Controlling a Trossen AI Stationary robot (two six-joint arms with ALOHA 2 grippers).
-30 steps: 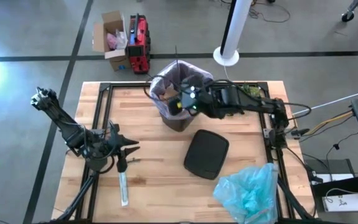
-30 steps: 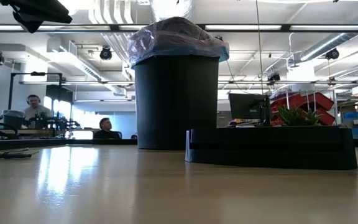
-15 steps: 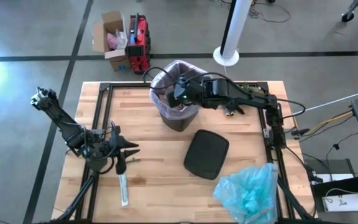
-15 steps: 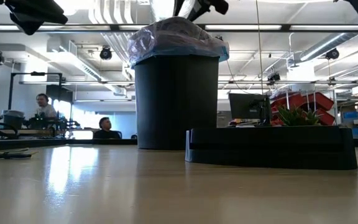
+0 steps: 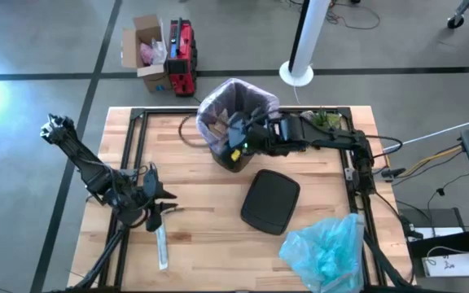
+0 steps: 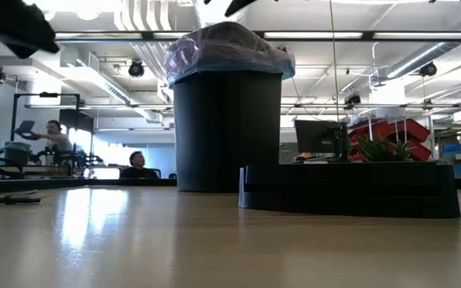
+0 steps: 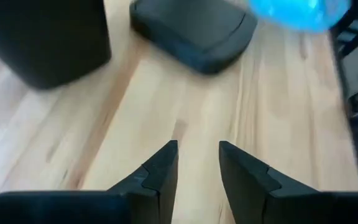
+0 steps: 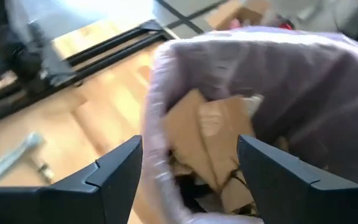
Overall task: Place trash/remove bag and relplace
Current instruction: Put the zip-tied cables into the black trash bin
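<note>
Blue bag [image 7: 298, 11] cropped, blurred

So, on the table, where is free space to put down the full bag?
Free: the wide bare wood between the left gripper and the black lid. Crowded: the bin with the right gripper over it, and the blue bag at one table corner.

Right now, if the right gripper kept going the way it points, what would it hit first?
Probably the crumpled brown paper inside the pink-lined bin: the right gripper, fingers open, points into the bin's mouth. Depth is unclear, so the liner's near rim could come first.
</note>
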